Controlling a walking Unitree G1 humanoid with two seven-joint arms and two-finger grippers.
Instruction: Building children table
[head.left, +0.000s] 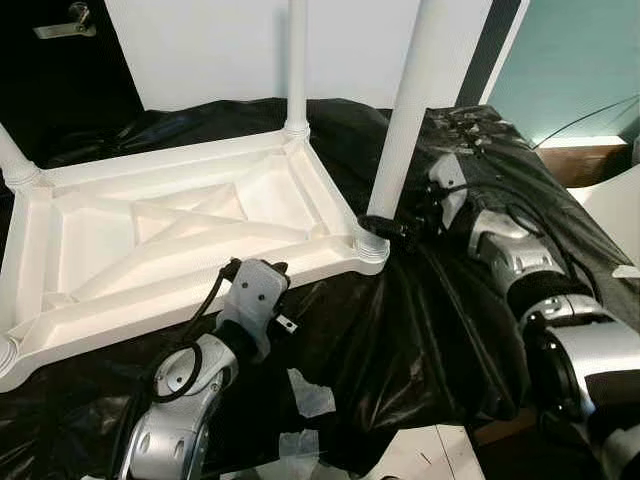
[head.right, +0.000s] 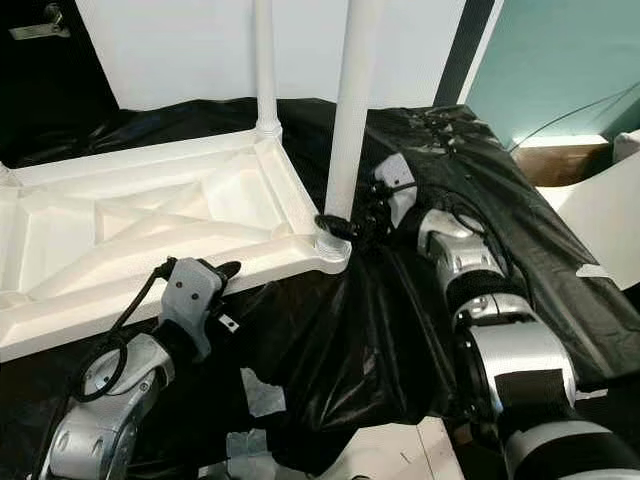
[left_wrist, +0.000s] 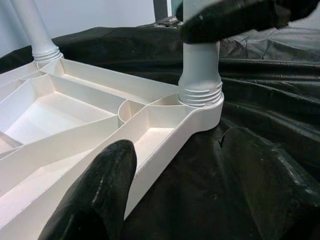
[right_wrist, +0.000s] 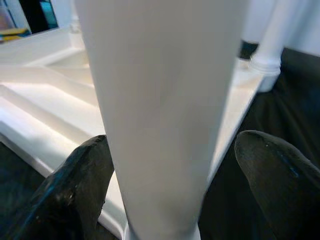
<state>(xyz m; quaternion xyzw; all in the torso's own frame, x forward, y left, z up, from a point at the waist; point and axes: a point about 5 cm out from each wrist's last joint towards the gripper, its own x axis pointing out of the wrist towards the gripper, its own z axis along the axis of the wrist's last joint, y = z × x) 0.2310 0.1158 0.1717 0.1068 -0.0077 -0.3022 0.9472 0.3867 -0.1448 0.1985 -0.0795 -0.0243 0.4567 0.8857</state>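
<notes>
A white plastic table top (head.left: 150, 325) lies upside down on a black sheet, ribs facing up. White legs stand in its corner sockets: the near-right leg (head.left: 405, 110), a far leg (head.left: 297, 60) and a left leg (head.left: 12, 160). My right gripper (head.left: 383, 228) is at the base of the near-right leg, just above the threaded socket (left_wrist: 201, 95). It is open, with one finger against the leg (right_wrist: 160, 110) and the other finger (right_wrist: 280, 175) a little apart. My left gripper (head.left: 254, 266) is open at the table's front rim, one finger (left_wrist: 100, 190) over the frame.
The black sheet (head.left: 420, 340) covers the whole work surface and hangs in folds at the front. White scraps (head.left: 305, 400) lie near the front edge. A white wall (head.left: 220, 50) stands behind, a dark door with a handle (head.left: 70, 20) at back left, teal wall (head.left: 580, 60) at right.
</notes>
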